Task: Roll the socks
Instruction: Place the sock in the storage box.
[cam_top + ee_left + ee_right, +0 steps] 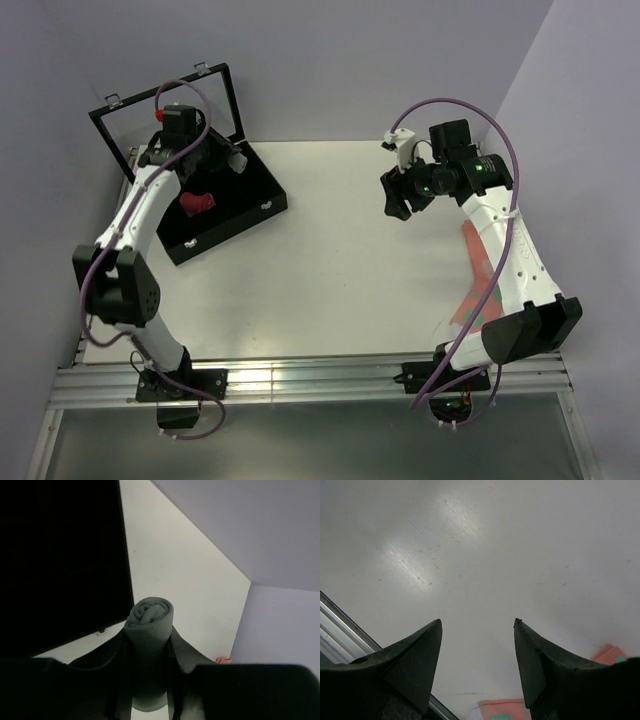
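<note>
We see the left arm's fingers [182, 652] pinching a rolled plain grey fabric sock [149, 622] between them, its coiled end poking out past the tips. That wrist hangs above the open black rectangular box [245, 190] at the far left of the white surface [330, 260]. Inside the box lies a bundled magenta-red fabric sock [197, 203]. The right arm's fingers [415, 655] are spread wide with nothing between them, above the surface. A salmon-pink sock with teal patches [478, 285] lies flat under the right arm.
</note>
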